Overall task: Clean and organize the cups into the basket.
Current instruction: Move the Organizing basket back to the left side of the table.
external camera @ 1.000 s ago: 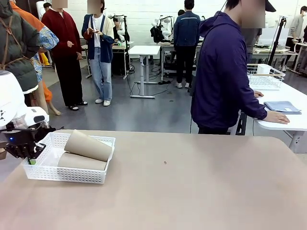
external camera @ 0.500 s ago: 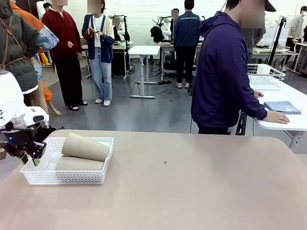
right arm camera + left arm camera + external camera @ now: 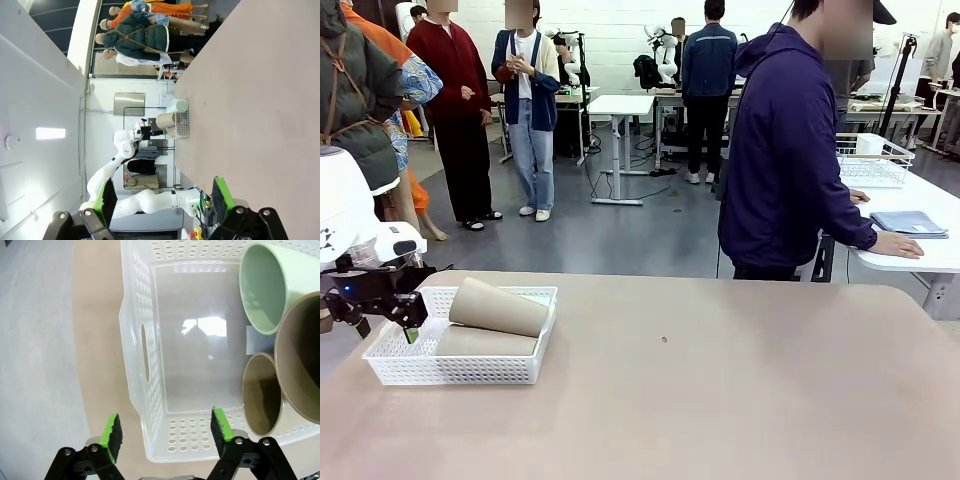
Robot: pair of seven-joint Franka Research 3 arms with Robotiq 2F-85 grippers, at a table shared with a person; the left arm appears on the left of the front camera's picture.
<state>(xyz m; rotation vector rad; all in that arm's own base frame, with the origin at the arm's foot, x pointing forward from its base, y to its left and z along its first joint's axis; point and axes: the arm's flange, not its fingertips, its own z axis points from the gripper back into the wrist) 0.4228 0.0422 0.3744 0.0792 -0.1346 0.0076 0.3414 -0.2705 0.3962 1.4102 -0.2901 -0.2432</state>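
Inside basket (image 3: 145,347), 1 mint cup (image 3: 265,285).

A tan table (image 3: 720,400) carries 1 white basket (image 3: 450,368) (near its left end).

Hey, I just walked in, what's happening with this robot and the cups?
The cups are lying in the white basket at the table's left end: two tan cups and a mint-green cup. The left gripper hovers at the basket's left end, jaws open and empty. The right gripper is open too, well away. A person in a purple top stands across the table, turned aside.
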